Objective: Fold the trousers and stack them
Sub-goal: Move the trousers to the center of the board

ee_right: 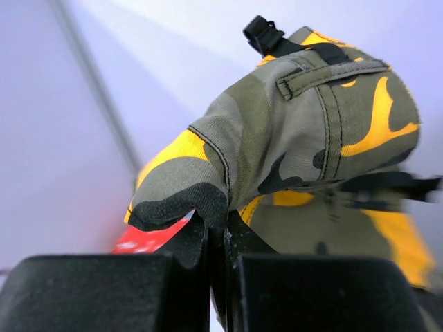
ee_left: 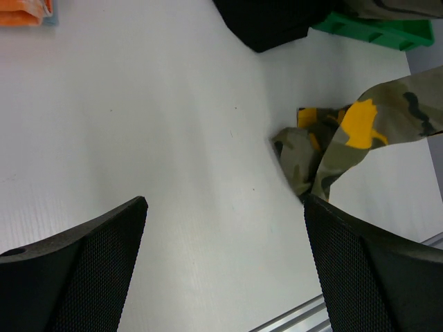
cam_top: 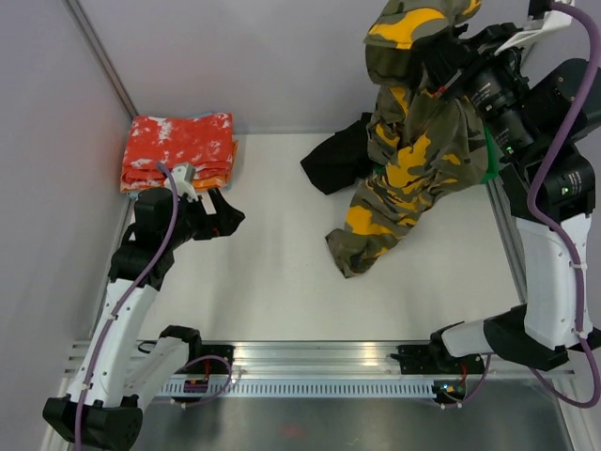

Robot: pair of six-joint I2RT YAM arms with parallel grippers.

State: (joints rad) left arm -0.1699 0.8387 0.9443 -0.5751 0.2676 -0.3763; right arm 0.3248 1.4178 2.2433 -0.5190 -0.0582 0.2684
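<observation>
**Right tool holds camouflage trousers aloft at upper right of frame**

Clamped shut on a fold near the waist, the right tool (ee_right: 220, 238) hangs the trousers (cam_top: 413, 160) high, one leg trailing on the desk (cam_top: 272, 282). The left tool (ee_left: 225, 266) gapes wide and empty at left. Best handling, likely: carry them to centre and spread them flat before folding.

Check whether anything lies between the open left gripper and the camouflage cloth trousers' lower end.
Nothing visible does. Only bare white table lies between the left gripper and the olive, black and yellow camouflage trousers; the plain black garment sits farther back.
</observation>
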